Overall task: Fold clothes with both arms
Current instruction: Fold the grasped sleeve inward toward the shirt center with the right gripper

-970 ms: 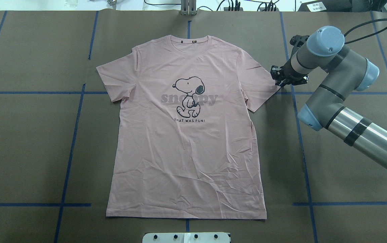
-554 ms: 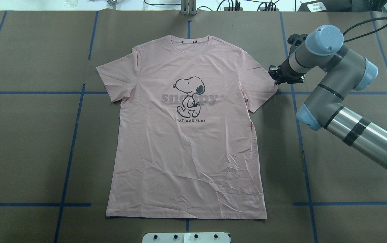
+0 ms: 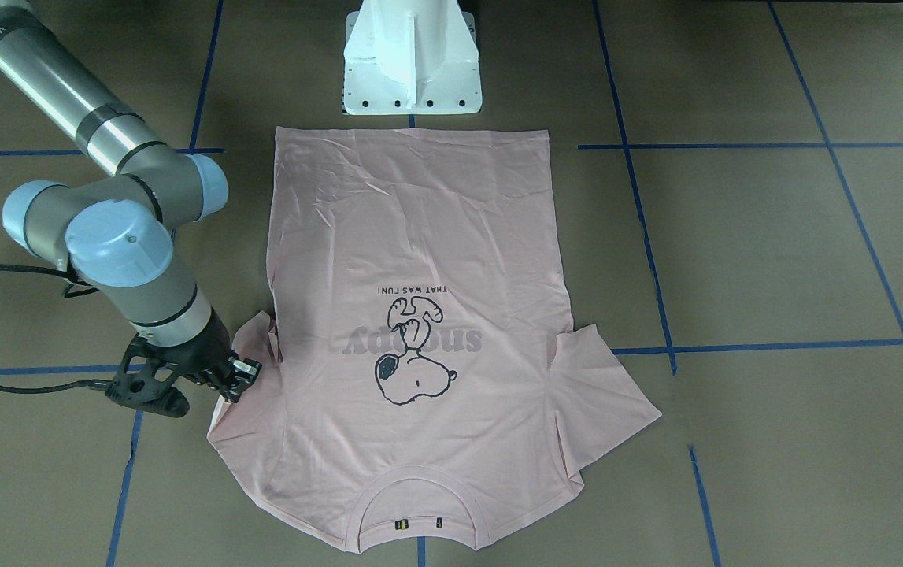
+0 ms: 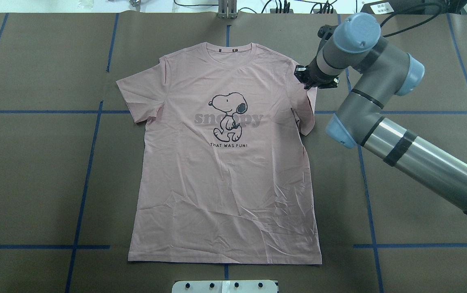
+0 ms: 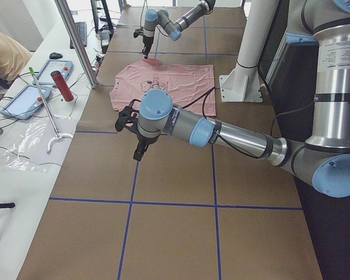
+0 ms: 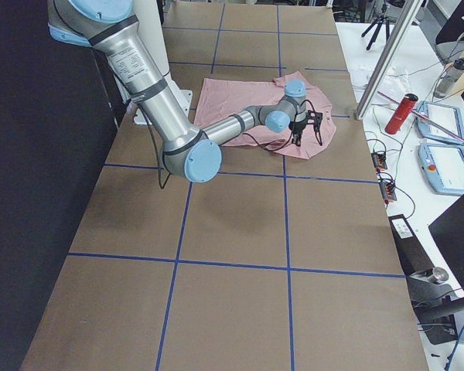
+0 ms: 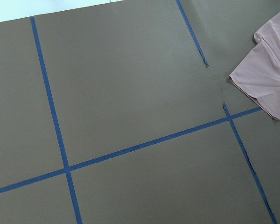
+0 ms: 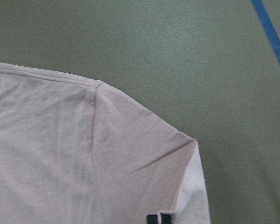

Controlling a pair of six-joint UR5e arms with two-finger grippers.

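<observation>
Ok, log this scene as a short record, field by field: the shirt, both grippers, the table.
T-shirt: pale pink, lying print up, neck away from the robot
right gripper: shut on the T-shirt at the held sleeve
held sleeve: on the robot's right, raised and bunched toward the body
other sleeve: flat, untouched
left gripper: above bare table, clear of the T-shirt; open or shut cannot be told
table: brown cover with blue tape lines
fold: none finished yet

T-shirt [image 4: 225, 195], chest: grey lettering [image 4: 253, 119] reads "snoopy", running behind the cartoon dog [image 4: 228, 116]. Beneath the dog, black capitals [image 4: 229, 145] read "THAT WAS FUN!". Neck tags [image 4: 227, 50]: too small to read.
</observation>
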